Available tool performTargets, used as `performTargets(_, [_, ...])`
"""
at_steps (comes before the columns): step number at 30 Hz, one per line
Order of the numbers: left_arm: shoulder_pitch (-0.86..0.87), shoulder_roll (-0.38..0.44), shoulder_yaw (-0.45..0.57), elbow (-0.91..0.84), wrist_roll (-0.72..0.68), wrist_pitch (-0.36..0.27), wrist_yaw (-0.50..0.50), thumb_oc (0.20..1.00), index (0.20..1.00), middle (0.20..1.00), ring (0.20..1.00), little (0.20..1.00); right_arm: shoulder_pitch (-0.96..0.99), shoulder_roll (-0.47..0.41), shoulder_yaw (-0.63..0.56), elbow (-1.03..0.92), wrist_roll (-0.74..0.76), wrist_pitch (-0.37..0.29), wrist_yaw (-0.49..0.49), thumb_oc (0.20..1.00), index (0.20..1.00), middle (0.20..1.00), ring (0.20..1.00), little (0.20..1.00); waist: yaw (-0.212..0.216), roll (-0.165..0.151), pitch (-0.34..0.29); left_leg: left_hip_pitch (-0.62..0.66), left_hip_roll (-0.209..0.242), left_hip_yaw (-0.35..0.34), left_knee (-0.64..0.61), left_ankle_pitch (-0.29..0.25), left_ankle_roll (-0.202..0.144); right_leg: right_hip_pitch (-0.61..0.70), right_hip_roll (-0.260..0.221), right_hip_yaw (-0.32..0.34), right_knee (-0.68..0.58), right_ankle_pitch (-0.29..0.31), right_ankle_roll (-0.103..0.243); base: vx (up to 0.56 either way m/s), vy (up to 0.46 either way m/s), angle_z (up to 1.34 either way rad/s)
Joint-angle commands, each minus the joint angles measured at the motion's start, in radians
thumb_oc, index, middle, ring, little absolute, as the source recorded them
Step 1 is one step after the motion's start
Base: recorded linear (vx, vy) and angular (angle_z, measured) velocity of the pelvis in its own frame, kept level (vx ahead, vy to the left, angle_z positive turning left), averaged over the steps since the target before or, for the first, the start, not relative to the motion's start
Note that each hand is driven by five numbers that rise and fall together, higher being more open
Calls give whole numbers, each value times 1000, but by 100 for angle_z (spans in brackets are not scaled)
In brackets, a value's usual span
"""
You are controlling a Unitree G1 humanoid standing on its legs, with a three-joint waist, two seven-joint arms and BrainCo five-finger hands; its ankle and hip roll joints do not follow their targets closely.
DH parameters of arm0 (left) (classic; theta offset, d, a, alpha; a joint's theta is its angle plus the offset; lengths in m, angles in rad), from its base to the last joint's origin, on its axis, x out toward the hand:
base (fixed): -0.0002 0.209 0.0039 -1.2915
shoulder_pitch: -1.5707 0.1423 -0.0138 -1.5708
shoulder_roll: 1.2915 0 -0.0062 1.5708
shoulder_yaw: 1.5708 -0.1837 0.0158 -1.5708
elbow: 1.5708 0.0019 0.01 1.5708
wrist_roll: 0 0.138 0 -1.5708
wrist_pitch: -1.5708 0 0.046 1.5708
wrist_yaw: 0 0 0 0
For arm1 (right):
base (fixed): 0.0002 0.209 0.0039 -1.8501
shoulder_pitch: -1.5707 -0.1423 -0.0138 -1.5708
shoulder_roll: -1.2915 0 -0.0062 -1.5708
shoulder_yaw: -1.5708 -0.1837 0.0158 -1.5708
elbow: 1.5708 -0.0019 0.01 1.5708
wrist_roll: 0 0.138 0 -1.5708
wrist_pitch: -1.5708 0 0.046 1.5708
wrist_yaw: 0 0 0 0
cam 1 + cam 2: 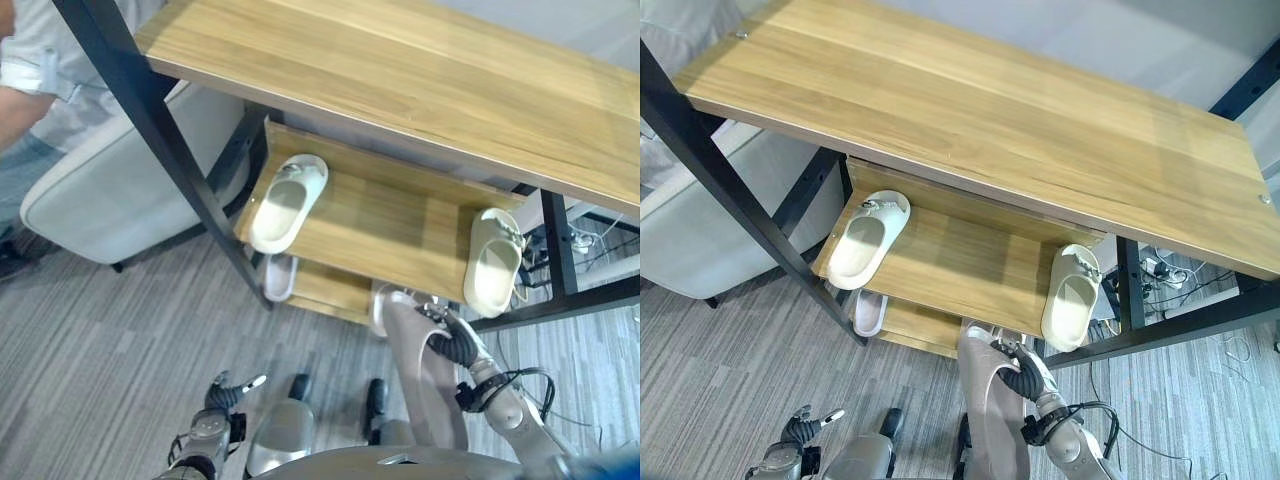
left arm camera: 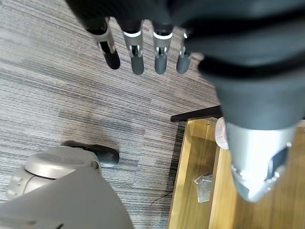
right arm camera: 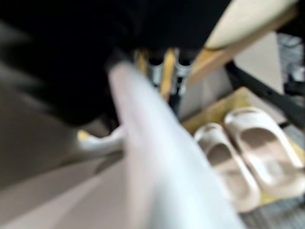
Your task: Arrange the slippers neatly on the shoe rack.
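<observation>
I have the right hand (image 1: 452, 343) curled round a pale grey slipper (image 1: 420, 375), holding it just in front of the shoe rack (image 1: 390, 215), below the front edge of the middle shelf. On that shelf two cream slippers are well apart: one (image 1: 287, 202) at the rack's left end, the other (image 1: 495, 262) at its right end, its heel jutting past the shelf edge. On the bottom shelf a pinkish slipper (image 1: 279, 277) peeks out below the left cream one, and the right wrist view shows a pair of pale slippers (image 3: 248, 157) side by side down there. My left hand (image 1: 222, 395) hangs low over the floor, away from the rack, fingers straight and relaxed, holding nothing. The main risk I see is the held slipper catching the middle shelf's front edge as I push it in, since it sits right under that lip; that could twist it out of the grip. A careless sweep could also knock the overhanging right cream slipper off. A person (image 1: 25, 90) stands beside the rack's left end, by a grey seat (image 1: 110, 200).
</observation>
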Motion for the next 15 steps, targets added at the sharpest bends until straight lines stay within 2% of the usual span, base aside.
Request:
performTargets(1, [-10,-7,-36,-30,-38,-37,30,1000,1000,1000,1000,1000,-24,-46,-25,-73,55,-56,-14,200,200,200,200,200,20,82,39,12,36,43,37,-32,-47,-1,-7,-19,255,-202,80,-124,-60,11])
performTargets(2, [-10,-7,-36,-31,-38,-37,30,1000,1000,1000,1000,1000,-26,-46,-25,-71,55,-56,-15,200,200,200,200,200,19,82,38,7,36,42,42,-34,-47,-5,-8,-19,259,-204,80,-220,-81,11])
performTargets(3, [-26,-1,-47,-67,-75,-50,39,1000,1000,1000,1000,1000,-47,-53,-15,-56,57,-56,-29,200,200,200,200,200,21,91,79,-79,34,31,123,-38,-52,-59,-10,-25,322,-224,66,-270,-86,18])
performTargets(5, [-41,2,-60,-111,-121,-65,44,1000,1000,1000,1000,1000,-68,-56,-8,-30,50,-51,-56,200,200,200,200,200,26,103,112,-167,29,9,207,-45,-54,-118,-11,-34,391,-244,51,-260,-95,33])
performTargets(6, [-42,2,-60,-111,-121,-64,44,1000,1000,1000,1000,1000,-70,-56,-7,-28,49,-52,-57,200,200,200,200,200,24,102,107,-179,28,6,216,-49,-55,-128,-12,-36,398,-247,51,-171,-83,48])
performTargets(7, [-41,-2,-65,-140,-162,-72,47,1000,1000,1000,1000,1000,-73,-57,-11,-25,49,-49,-79,200,200,200,200,200,28,117,120,-239,23,-19,272,-58,-55,-181,-12,-47,470,-274,38,-119,-71,47])
performTargets(9, [-33,-14,-63,-160,-215,-81,45,1000,1000,1000,1000,1000,-70,-55,-15,-15,47,-47,-95,200,200,200,200,200,26,126,125,-306,23,-35,336,-77,-54,-243,-16,-59,542,-308,26,-102,-78,34])
performTargets(11, [-26,-16,-60,-169,-246,-85,40,1000,1000,1000,1000,1000,-70,-57,-23,-13,48,-44,-107,200,200,200,200,200,27,131,127,-346,20,-43,371,-83,-54,-279,-18,-63,581,-316,23,-75,-43,23])
performTargets(12, [-19,-25,-60,-183,-282,-86,40,1000,1000,1000,1000,1000,-74,-52,-34,-4,60,-42,-125,200,200,200,200,200,24,140,133,-397,20,-54,403,-86,-52,-333,-20,-64,628,-341,10,-76,-45,16])
performTargets(15, [-25,-27,-47,-201,-332,-94,44,1000,1000,1000,1000,1000,-102,-53,-54,10,68,-33,-157,200,200,200,200,200,22,152,137,-483,10,-64,453,-88,-51,-422,-31,-65,696,-363,-5,-77,-22,15])
